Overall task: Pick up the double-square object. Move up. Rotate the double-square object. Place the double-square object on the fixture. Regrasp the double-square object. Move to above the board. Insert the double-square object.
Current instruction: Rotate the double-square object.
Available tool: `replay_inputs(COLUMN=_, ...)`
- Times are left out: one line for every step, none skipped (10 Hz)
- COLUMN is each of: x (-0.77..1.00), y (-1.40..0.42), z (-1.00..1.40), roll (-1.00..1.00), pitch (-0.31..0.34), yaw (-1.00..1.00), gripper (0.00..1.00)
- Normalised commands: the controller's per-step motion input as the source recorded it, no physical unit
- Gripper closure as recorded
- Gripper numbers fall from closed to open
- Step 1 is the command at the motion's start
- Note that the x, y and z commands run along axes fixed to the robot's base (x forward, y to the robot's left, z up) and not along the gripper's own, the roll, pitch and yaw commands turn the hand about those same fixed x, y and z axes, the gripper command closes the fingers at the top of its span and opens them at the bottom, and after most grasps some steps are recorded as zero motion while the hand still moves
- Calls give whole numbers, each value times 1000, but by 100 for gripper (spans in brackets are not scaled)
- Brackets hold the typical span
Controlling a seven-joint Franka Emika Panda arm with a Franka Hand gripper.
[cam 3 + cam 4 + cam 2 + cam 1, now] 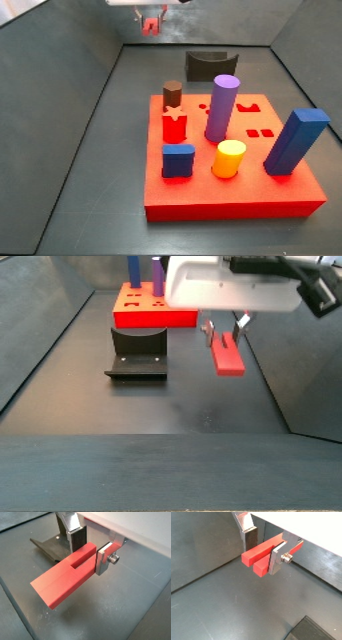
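1. The board (pixel 227 195) is the largest thing. In a side view it fills the middle and the 5 o'clock part of the floor: a thick red square slab with shaped holes and upright pegs.
2. The pegs on it, from tall to short: a blue block (pixel 295 141) at 3 o'clock of the slab, a purple cylinder (pixel 222 108) near its middle, a yellow cylinder (pixel 230 158) and a blue cube (pixel 178 160) toward 6 o'clock, a brown peg (pixel 173 94) and a short red star peg (pixel 174 127) toward 10 o'clock.
3. The gripper (pixel 223 326) hangs above the floor, well apart from the board. In a side view it sits at 12 o'clock of the frame (pixel 152 22), beyond the fixture.
4. The double-square object (pixel 64 581) is clamped between the silver fingers (pixel 276 559), which close narrowly on one end. The bar lies roughly level, clear of the floor, its free plain end sticking out from the fingers in one wrist view.
5. The fixture (pixel 136 352), a dark bracket on a base plate, stands on the floor between the board and the gripper's side of the table, at 9 o'clock of the held bar in a side view and apart from it.
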Motion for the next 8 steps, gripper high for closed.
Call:
replay_inputs(x=0, y=0, z=0, roll=0, pitch=0, yaw=-1000, gripper=100)
replay_inputs(x=-13, y=24, z=-20, roll=0, pitch=0, yaw=-1000, gripper=100)
replay_inputs(x=-13, y=34, z=-17, roll=-1, pitch=0, yaw=-1000, gripper=100)
replay_inputs(x=-10, y=28, z=-16, roll=-1, pitch=0, yaw=-1000, gripper=100)
replay_inputs(x=-7, y=23, z=-14, roll=-1, pitch=0, yaw=-1000, gripper=100)
replay_inputs(x=-5, y=19, z=-14, roll=-1, pitch=0, yaw=-1000, gripper=100)
replay_inputs(x=-4, y=17, z=-13, roll=-1, pitch=0, yaw=-1000, gripper=100)
replay_inputs(x=-3, y=15, z=-13, roll=-1, pitch=0, yaw=-1000, gripper=100)
